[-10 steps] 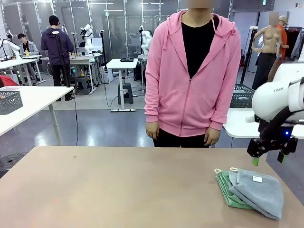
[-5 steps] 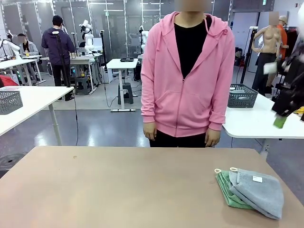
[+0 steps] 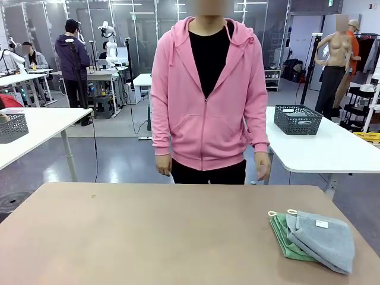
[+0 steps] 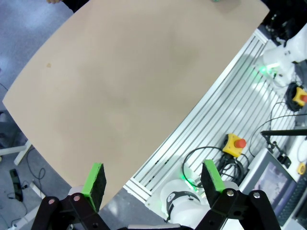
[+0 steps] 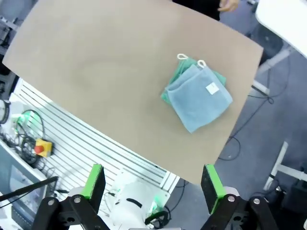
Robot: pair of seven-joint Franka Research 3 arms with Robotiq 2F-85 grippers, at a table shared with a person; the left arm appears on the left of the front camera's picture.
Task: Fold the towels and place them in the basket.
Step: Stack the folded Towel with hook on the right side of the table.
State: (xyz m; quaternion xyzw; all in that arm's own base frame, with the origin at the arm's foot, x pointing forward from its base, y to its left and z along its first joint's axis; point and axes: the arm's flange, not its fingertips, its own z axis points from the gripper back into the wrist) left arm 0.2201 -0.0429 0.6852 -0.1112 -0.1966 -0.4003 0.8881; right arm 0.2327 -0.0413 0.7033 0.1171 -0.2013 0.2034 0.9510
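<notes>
Appearance: gripper hardware and person's clothing.

Left gripper (image 4: 153, 178): black angular linkage arms with round silver pivot screws at the joints, ending in two flat rectangular fingers faced with bright green pads (image 4: 94, 181). Right gripper (image 5: 152, 182): identical construction, black linkages with silver pivot fasteners, green pads (image 5: 94, 180) on black backing. White rounded arm housing with a green indicator glow below each gripper; black cable loops beside the left one. Person (image 3: 208, 98): pink zip-front hooded sweatshirt with long sleeves, drawcords and front pockets, worn open at the neck over a black top; dark trousers.
</notes>
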